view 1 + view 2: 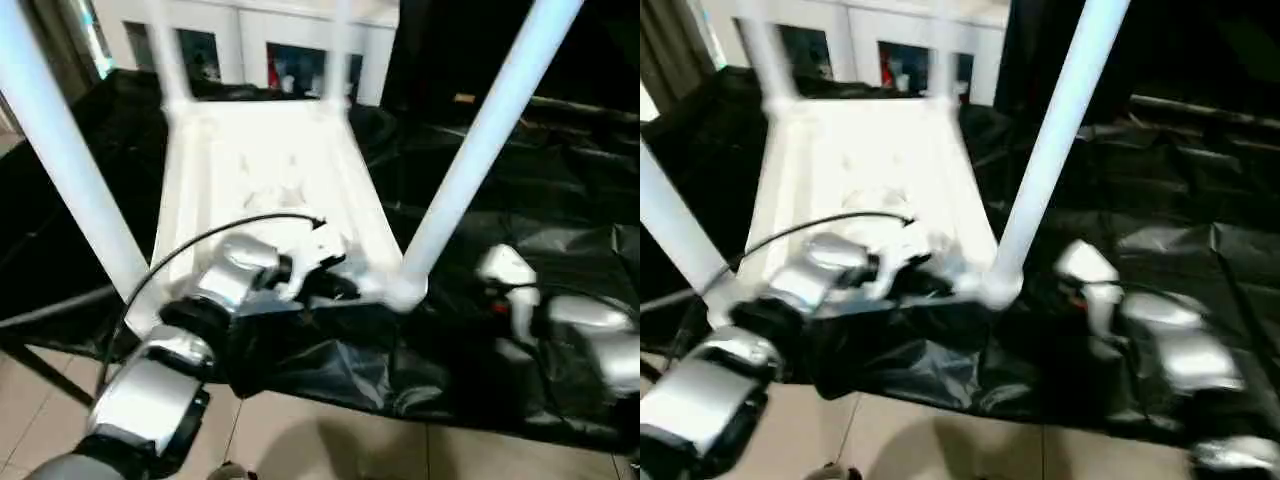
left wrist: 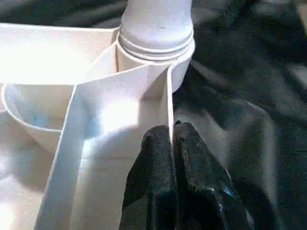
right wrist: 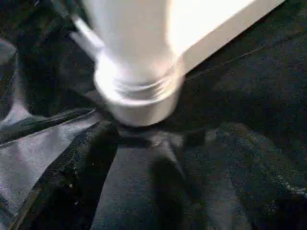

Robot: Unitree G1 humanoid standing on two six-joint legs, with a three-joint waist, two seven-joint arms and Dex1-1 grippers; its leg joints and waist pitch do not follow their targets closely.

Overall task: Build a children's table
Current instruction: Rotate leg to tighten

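White plastic tabletop [image 1: 270,180] upside down on black sheeting [image 1: 520,200], legs [image 1: 480,150] standing in its corner sockets, my left gripper [image 2: 172,139] pinched shut on a near-edge rib, my right gripper [image 1: 505,275] beside the near right corner, grip unclear.

heavy motion blur throughout, overhead glare blowing out the white tabletop [image 1: 270,170], dim surroundings
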